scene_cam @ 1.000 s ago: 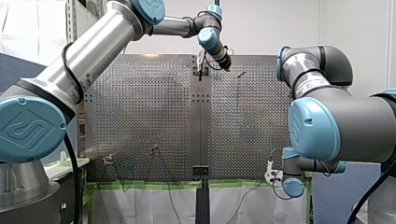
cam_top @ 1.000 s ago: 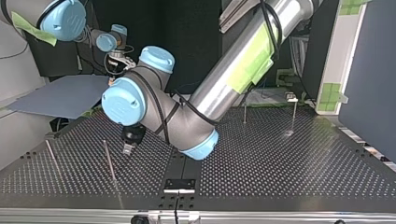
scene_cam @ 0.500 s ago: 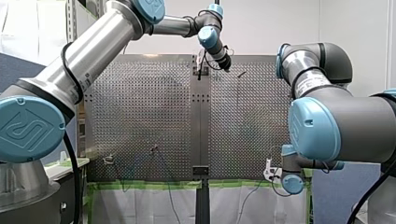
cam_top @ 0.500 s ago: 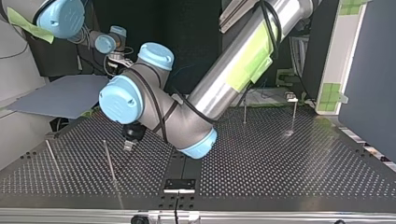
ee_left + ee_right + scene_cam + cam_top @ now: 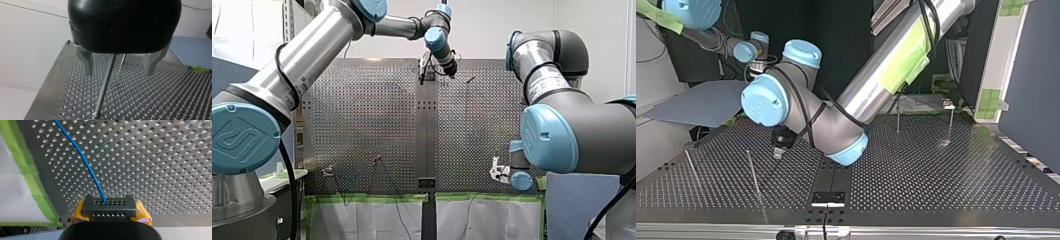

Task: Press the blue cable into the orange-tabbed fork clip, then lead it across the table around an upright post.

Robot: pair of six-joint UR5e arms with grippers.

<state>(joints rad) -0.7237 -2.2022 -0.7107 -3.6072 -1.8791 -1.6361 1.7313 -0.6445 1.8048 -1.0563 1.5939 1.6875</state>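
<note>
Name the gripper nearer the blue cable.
Right. My right gripper grips the blue cable; my left gripper hangs open by an upright post, well away from it.

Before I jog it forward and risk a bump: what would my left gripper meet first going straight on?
Probably the upright post, which stands ahead between the open fingers of the left gripper. Depth is unclear; it could pass beside it and reach the perforated table.

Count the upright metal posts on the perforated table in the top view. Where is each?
4. At the view's left: the near-edge post and the second post beside it. At its far right: the third post and the fourth post. Others may hide behind my left arm.
</note>
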